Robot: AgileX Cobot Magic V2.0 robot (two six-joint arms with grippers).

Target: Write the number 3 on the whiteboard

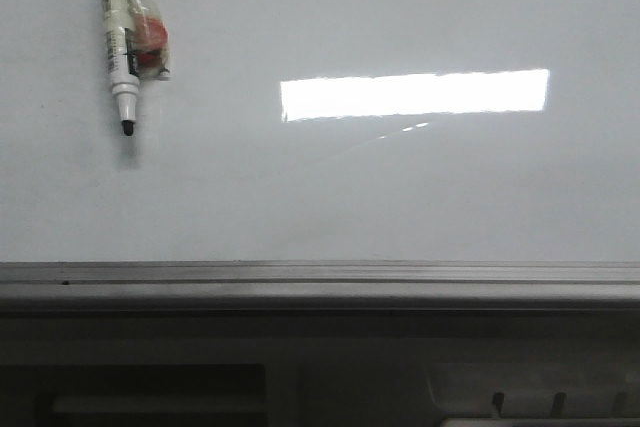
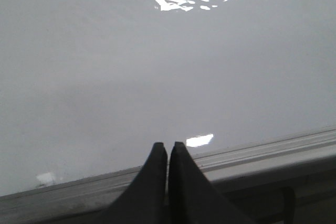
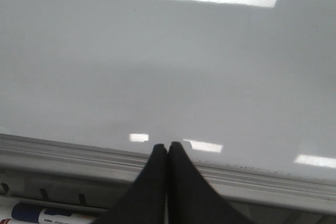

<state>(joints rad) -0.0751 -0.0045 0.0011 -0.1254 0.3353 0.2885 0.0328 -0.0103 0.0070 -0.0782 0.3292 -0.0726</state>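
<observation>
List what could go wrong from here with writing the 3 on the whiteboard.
1. The marker hangs against the whiteboard, and neither pincer holds it: the left pincer and the right pincer are both shut and empty near the rail. A shut pincer would knock the marker instead of gripping it.
2. The marker is wrapped together with a red object, which may hinder a clean grip.
3. The glossy board's glare could hide thin strokes.

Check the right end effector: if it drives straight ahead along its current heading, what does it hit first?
Likely the grey rail just past the shut right end effector, then the bare whiteboard. Depth is unclear; it might clear the rail and meet the board.
</observation>
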